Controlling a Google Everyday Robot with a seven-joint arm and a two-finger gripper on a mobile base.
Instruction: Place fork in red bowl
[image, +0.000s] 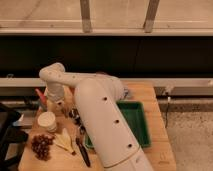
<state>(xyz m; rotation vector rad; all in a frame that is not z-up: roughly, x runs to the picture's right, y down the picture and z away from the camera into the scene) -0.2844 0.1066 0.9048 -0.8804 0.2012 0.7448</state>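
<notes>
Green tray (136, 125) — white arm (102, 125), its tool (61, 104) over tan table (161, 150).

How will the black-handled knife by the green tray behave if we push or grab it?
The black-handled knife looks stiff and slim, lying flat on the table, so a pinch from above is probably awkward. Pushed off-centre it would likely pivot and slide rather than roll. The gripper is at the table's rear left, away from it.

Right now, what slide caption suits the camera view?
Arm reaches across the wooden table; gripper hangs left of the green tray.
</notes>
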